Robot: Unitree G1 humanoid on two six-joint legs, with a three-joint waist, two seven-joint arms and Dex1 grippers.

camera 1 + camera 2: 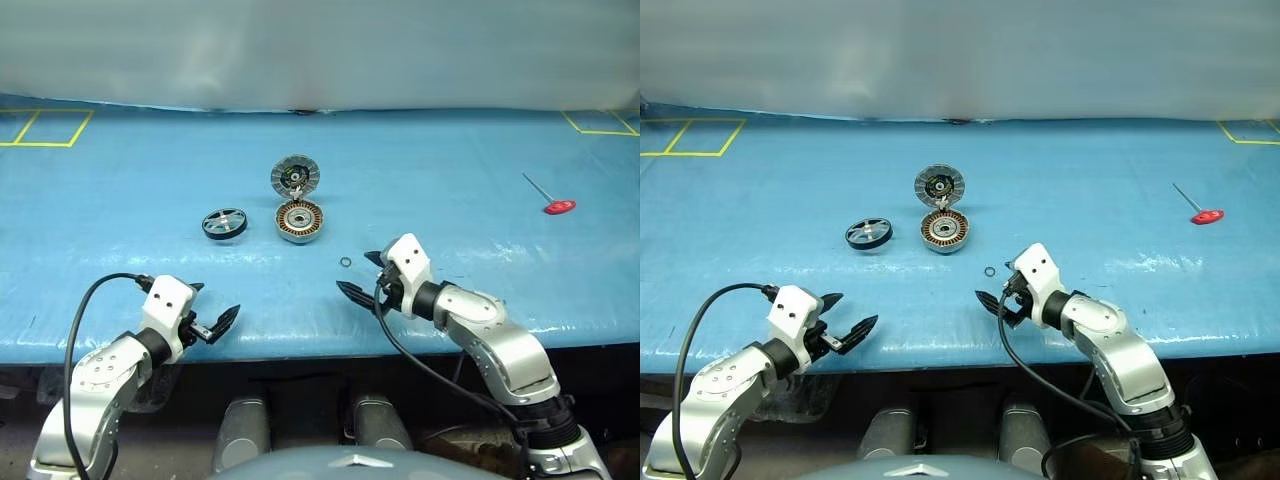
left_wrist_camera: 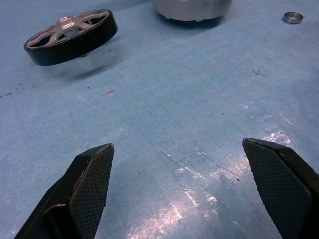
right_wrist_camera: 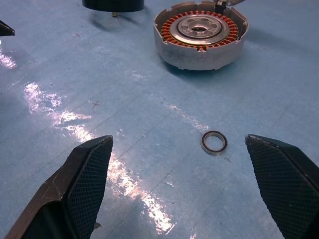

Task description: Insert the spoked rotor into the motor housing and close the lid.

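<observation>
The spoked rotor (image 1: 224, 223), a black-rimmed wheel with silver spokes, stands tilted on its shaft on the blue table left of the motor housing (image 1: 299, 221). The housing is a round silver cup with copper windings showing around its hub (image 3: 199, 29). Its lid (image 1: 296, 176) stands swung up behind it, ribbed inner face toward me. My left gripper (image 1: 208, 308) hovers open near the table's front edge, well short of the rotor (image 2: 70, 36). My right gripper (image 1: 364, 278) is open too, in front of and to the right of the housing. Neither holds anything.
A small metal ring (image 1: 345, 262) lies on the table just beyond my right gripper. A red-handled tool (image 1: 556, 203) rests at the far right. Yellow tape marks (image 1: 45, 128) sit in the back corners. The table's front edge (image 1: 300, 345) runs just under both grippers.
</observation>
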